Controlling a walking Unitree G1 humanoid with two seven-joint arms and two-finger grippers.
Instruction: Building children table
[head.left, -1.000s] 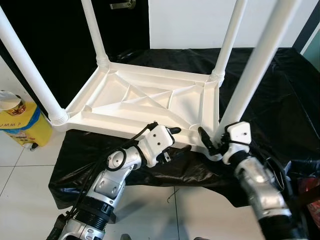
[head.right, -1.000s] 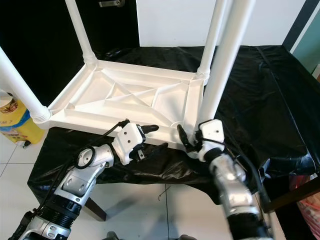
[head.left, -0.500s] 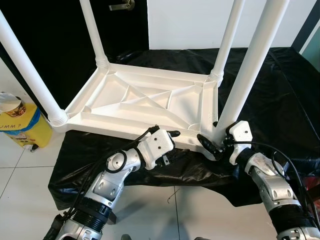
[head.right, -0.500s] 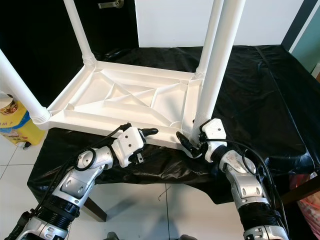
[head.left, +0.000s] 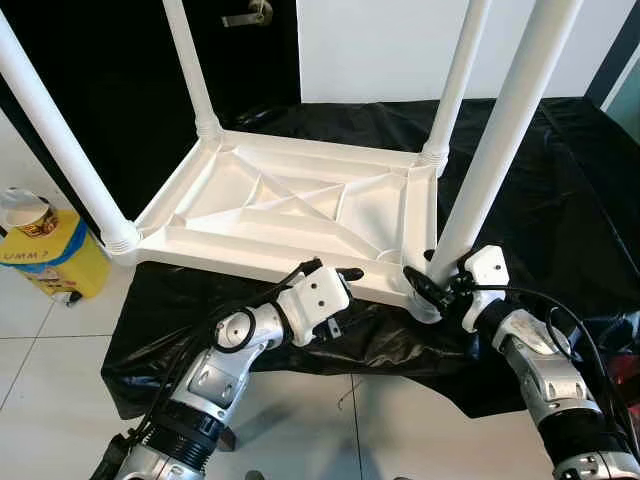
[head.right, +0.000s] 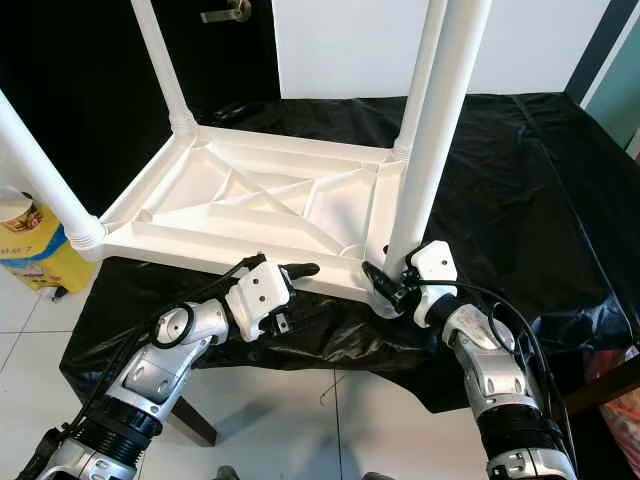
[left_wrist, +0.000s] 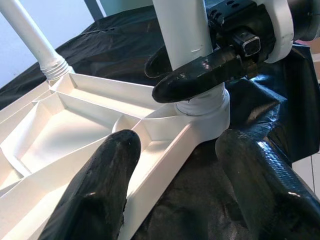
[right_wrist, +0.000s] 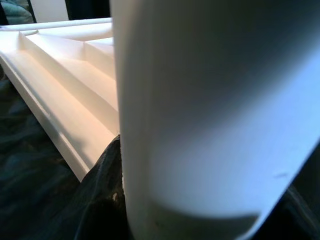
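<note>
A white plastic children's table (head.left: 290, 205) is laid upside down on a bench (head.left: 560, 190) covered with black sheeting, its ribbed underside facing up and four white legs rising from the corners. The near edge of the tabletop sits back from the bench's front edge.

The near right leg (head.left: 490, 150) is gripped close to its base by the right gripper (head.left: 432, 290), just above the ribbed collar where the leg meets the corner socket. Its jaws are closed around the leg, one black finger (left_wrist: 200, 75) being seen across the front of the tube in the left wrist view (the other is partly hidden behind the leg). In the right wrist view, the white tube (right_wrist: 210, 115) is seen very close up, with the table's rim running off beside it.

The left gripper (head.left: 340, 283) is held at the near long edge of the tabletop, a little to the left of that same corner. Its jaws are spread apart, one finger (left_wrist: 95, 190) over the white rim and the other over the black sheeting; nothing is held between them.

A yellow container (head.left: 45, 245) with a lidded tub on top is seen on the tiled floor to the left of the bench.
</note>
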